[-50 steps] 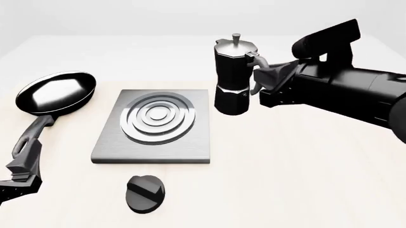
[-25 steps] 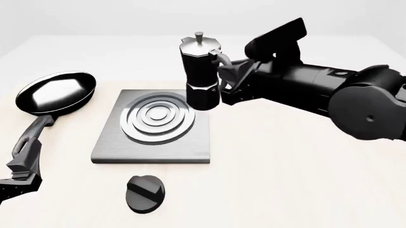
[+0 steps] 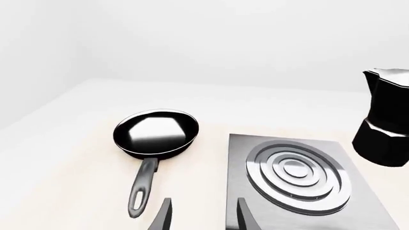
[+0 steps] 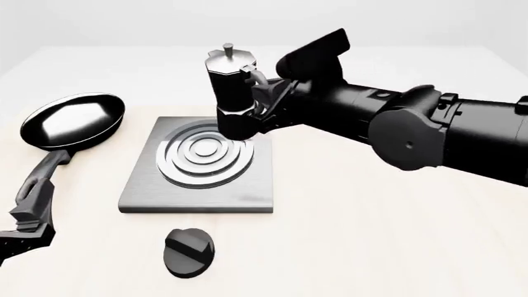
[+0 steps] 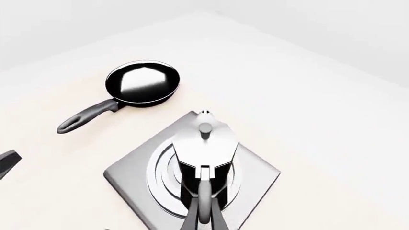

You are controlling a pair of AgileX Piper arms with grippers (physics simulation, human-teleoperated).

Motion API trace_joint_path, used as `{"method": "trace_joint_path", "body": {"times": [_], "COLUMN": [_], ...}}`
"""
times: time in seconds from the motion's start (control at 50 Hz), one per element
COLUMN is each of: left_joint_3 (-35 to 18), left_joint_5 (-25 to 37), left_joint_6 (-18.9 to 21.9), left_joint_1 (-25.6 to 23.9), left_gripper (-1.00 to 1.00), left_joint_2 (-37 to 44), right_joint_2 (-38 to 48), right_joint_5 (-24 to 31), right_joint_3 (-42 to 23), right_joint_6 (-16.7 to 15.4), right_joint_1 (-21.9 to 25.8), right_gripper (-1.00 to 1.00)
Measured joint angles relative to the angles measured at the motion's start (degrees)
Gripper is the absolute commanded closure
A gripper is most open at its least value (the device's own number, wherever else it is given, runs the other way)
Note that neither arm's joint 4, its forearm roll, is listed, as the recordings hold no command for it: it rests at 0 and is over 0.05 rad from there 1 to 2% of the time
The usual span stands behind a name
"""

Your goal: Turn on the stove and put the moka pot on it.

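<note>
Only from the front: black knob near the stove. Right pincer clamping the upright, silver-lidded moka pot; left pincer spread wide.

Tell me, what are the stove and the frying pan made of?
The stove looks like brushed grey metal with shiny silver rings, since light streaks across it. The frying pan looks like glossy black coated metal, with bright reflections in its bowl. It is a simulator's render, so this is only appearance.
</note>
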Motion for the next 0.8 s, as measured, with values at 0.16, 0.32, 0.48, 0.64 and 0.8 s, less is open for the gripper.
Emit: {"method": "trace_joint_path", "body": {"times": [0.16, 0.32, 0.48, 0.64, 0.8], "left_joint_3": [0.00, 0.00, 0.00, 0.00, 0.00], "left_joint_5": [-0.46, -0.89, -1.56, -2.58, -4.00], "left_joint_6": [-0.15, -0.31, -0.40, -0.43, -0.53], "left_joint_1": [0.08, 0.21, 0.29, 0.28, 0.36], "left_gripper": [-1.00, -1.00, -1.00, -1.00, -1.00], "left_joint_2": [0.60, 1.17, 2.04, 3.29, 5.04], "right_joint_2": [2.88, 5.68, 8.79, 11.87, 14.66], "right_joint_5": [-1.79, -3.28, -4.86, -6.54, -8.00], "right_joint_3": [-1.61, -3.30, -4.69, -5.83, -7.14], "right_joint_6": [0.39, 0.78, 0.83, 1.21, 1.77], "right_joint_1": [0.38, 0.83, 1.24, 1.54, 1.87], "right_gripper": [1.00, 1.00, 1.00, 1.00, 1.00]}}
